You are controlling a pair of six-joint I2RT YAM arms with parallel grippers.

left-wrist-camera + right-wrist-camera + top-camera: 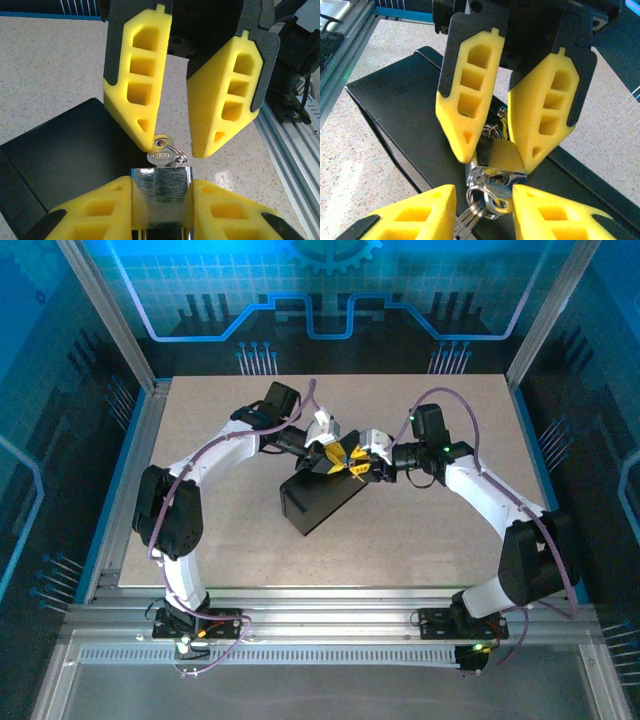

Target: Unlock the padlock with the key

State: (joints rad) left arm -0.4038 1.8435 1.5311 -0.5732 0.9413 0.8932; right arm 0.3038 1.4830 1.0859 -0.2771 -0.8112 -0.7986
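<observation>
The key [161, 159] sits in the end of the padlock [160, 192], and only its flat head is visible; the blade is hidden inside the lock body. On the head the word "CHINA" is stamped and can be read clearly. A key ring [176, 150] passes through the hole of the head. In the right wrist view a second key [465, 222] hangs from this ring, but the lower edge of the picture cuts it off.

The left end effector [162, 184] is clenched on the padlock body, one yellow pad on each side. The pads cover the sides of the lock and the shackle is mostly hidden between them. I can read no writing on the lock itself.

The right end effector [173, 150] is released, with its jaws apart on both sides of the key head. Neither fingertip [146, 142] is touching the ring.

Below them is a black box [318, 498], lying on the speckled surface [420, 530]. From above, the key is too small to make out.
</observation>
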